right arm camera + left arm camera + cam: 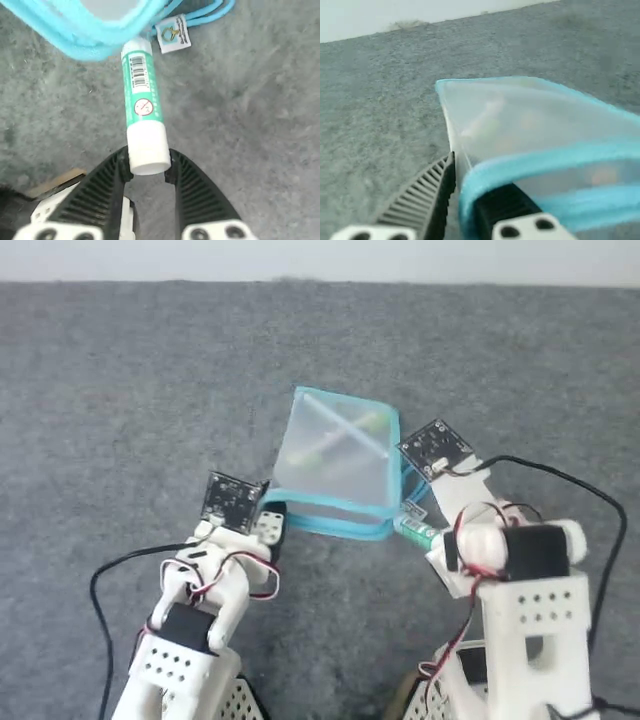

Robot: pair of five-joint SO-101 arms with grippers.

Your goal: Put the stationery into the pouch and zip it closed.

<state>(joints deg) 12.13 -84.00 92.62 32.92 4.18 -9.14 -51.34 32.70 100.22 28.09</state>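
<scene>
Grey carpeted table (120, 390), translucent blue-edged pouch (335, 455) on it

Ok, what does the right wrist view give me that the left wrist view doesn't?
Right wrist: the glue stick, its white cap end pinched in the right gripper, its other end at the blue rim of the pouch, beside a white tag. Left wrist: the left gripper clamped on the pouch's rim, and blurred shapes through its clear side. Both: the pouch and the grey carpet.
</scene>
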